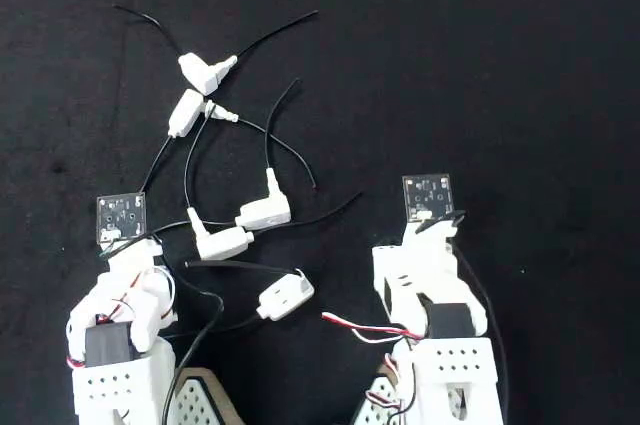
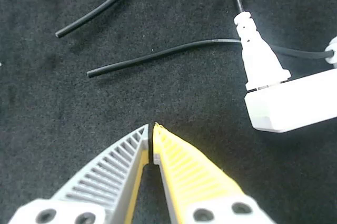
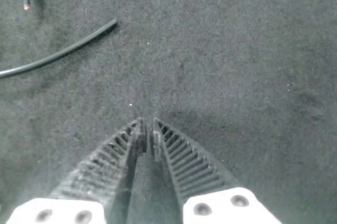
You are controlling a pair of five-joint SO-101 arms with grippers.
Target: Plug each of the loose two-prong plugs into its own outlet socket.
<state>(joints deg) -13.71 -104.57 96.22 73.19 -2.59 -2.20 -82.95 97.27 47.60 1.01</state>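
1. Black cloth table (image 1: 520, 95): bore every item listed below.
2. Left gripper (image 2: 152, 129), one grey ribbed finger and one yellow: tips pressed together, nothing between them, low over bare cloth at the near left of the table.
3. Right gripper (image 3: 146, 125), two dark ribbed fingers: tips together, empty, over bare cloth at the near right.
4. White rectangular outlet block (image 2: 295, 103): lay flat near the left gripper, toward the table's middle.
5. White two-prong plug with ribbed collar (image 2: 260, 63): butted against that block's end, black cord trailing away; prongs hidden.
6. Second white outlet block (image 1: 262, 213): just beyond the first, apart from it, with a white plug body (image 1: 273, 183) at one end.
7. Third white block (image 1: 285, 295): between the two arms, near the front edge, on a black cord.
8. Far white tapered plug (image 1: 205, 72) and nearer white tapered plug (image 1: 186, 113): far left, close together, cords crossing; whether seated could not be told.
9. Thin black cord end (image 3: 63, 52): loose on the cloth, apart from the right gripper.
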